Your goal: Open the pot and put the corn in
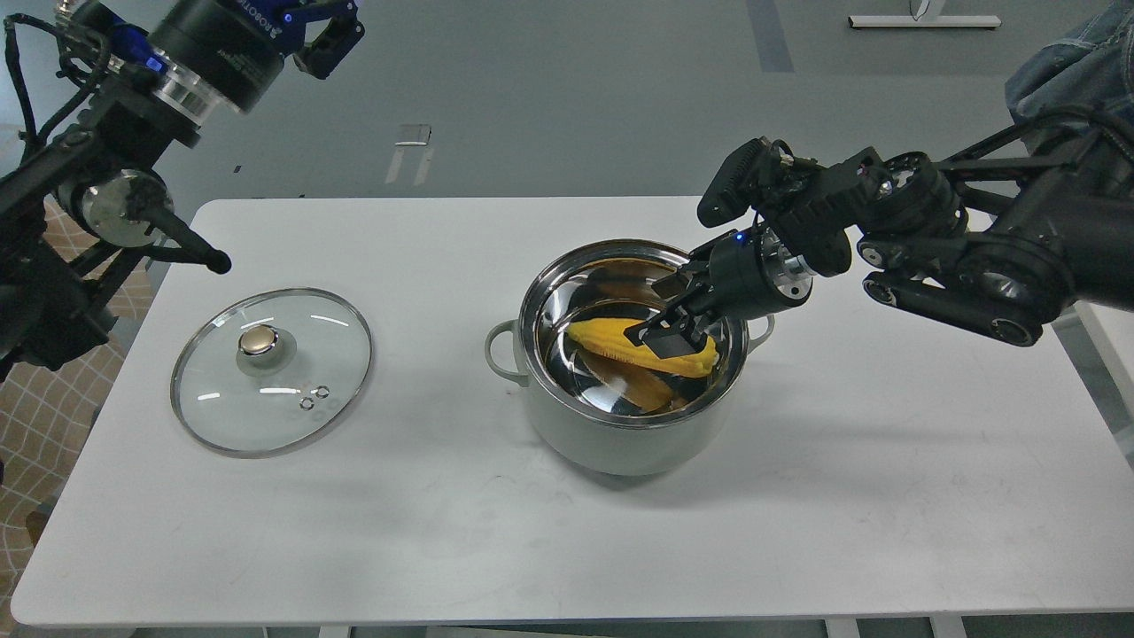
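You've got the pot [620, 416] sitting open mid-table [496, 549], glass lid [272, 370] lying flat w/ gold knob up, well apart to its left. Corn [611, 341] is inside the pot, lying across the steel interior, pointed end toward the left; its reflection shows below it. Your right gripper [666, 337] reaches in over the rim from the right, fingers open at the cob's thick end. Your left gripper [328, 35] is up at top left, away from the table; can't tell if its fingers are apart or together.
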Motion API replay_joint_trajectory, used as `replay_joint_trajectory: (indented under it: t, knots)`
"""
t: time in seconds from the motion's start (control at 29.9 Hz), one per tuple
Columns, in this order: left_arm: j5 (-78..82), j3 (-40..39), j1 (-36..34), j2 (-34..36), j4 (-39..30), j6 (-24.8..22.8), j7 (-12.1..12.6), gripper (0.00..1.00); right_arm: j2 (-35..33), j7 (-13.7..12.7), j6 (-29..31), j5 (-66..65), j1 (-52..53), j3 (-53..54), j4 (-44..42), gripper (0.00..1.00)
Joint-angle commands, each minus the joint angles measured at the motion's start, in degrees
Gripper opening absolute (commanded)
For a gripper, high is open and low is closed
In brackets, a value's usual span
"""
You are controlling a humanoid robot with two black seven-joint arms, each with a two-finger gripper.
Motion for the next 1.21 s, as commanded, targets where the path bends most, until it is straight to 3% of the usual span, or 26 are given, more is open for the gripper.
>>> replay_joint_trajectory:
  t: [0.0, 0.23, 0.5, 0.7, 0.8, 0.97, 1.17]
  knots:
    - [0.0, -0.08, 0.08, 0.0, 0.01, -0.01, 0.0, 0.95, 0.0, 0.0, -0.3, 0.35, -0.08, 0.09, -0.06, 0.81]
    - [0.17, -0.16, 0.08, 0.09, 0.01, 0.17, 0.0, 0.95, 0.09, 0.0, -1.45, 8.69, 1.06, 1.23, -0.85, 0.88]
    - [0.52, -0.16, 0.44, -0.61, 0.27, 0.96, 0.0, 0.98, -0.61, 0.0, -1.97, 30.63, 1.16, 10.8, -12.78, 1.0]
    - [0.35, -0.16, 0.88, -1.4, 1.06, 1.05, 0.26, 0.98, -0.35, 0.0, -1.89, 48.32, -4.9, 20.03, -21.06, 1.0]
    - [0.52, 0.01, 0.96, -2.55, 1.94, 0.26, 1.4, 0.98, -0.26, 0.0, -1.89, 55.2, -9.04, 26.02, -22.39, 1.0]
    - [-0.44, -0.34, 1.75, -7.1, 7.63, -2.17, 7.99, 0.98, -0.18, 0.0, -1.36, 64.41, -17.9, 38.92, -22.65, 1.0]
    - [-0.36, -3.85, 4.39, -13.61, 15.47, -2.17, 7.99, 0.98, 1.49, 0.0, -0.4, 69.08, -23.63, 44.91, -25.54, 1.0]
